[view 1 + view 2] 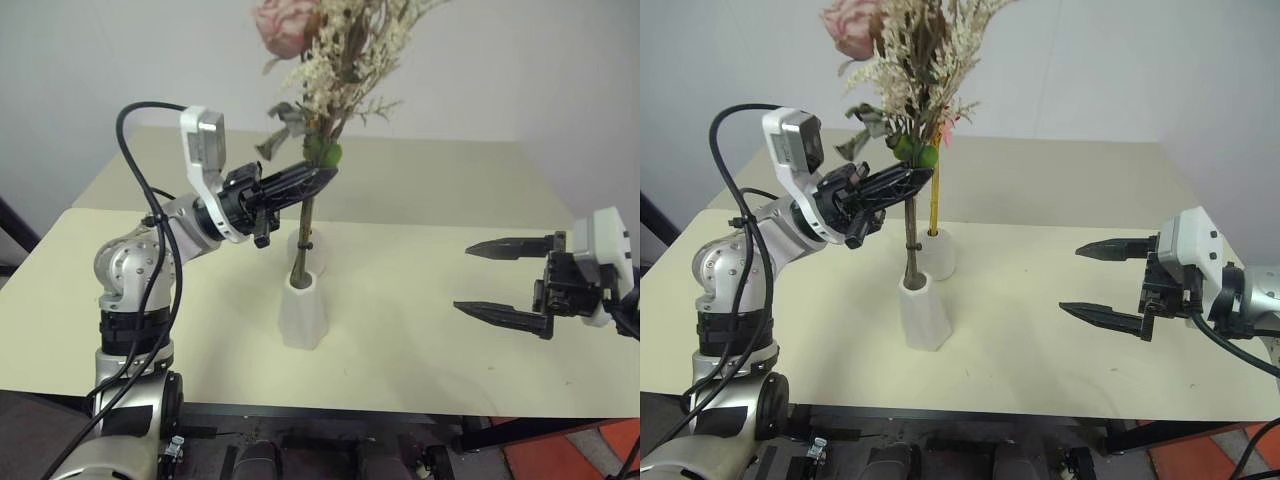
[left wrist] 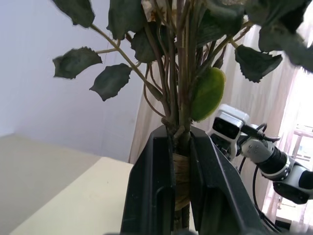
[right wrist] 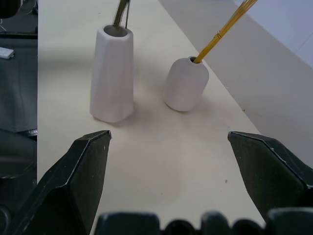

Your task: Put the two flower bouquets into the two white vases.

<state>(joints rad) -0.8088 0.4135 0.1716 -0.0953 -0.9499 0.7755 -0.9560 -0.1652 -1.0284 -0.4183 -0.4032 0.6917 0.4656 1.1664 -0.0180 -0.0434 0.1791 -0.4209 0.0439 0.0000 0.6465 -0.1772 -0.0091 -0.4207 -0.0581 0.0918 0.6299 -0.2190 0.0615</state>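
My left gripper (image 1: 322,178) is shut on the stems of the fuller bouquet (image 1: 335,55) of pink roses, cream sprigs and grey-green leaves. The bunch stands upright, and its stem ends reach down into the mouth of the taller faceted white vase (image 1: 303,312). Just behind it stands the small round white vase (image 1: 939,253), with the golden wheat-like bundle's stems (image 1: 934,195) rising from its opening. Both vases also appear in the right wrist view: tall vase (image 3: 112,73), small vase (image 3: 186,84). My right gripper (image 1: 497,279) hovers open over the table to the right, with nothing between its fingers.
The vases stand on a cream table (image 1: 420,350), and a second table (image 1: 450,165) adjoins behind it. A white wall closes off the back. Bare tabletop lies between the vases and my right gripper.
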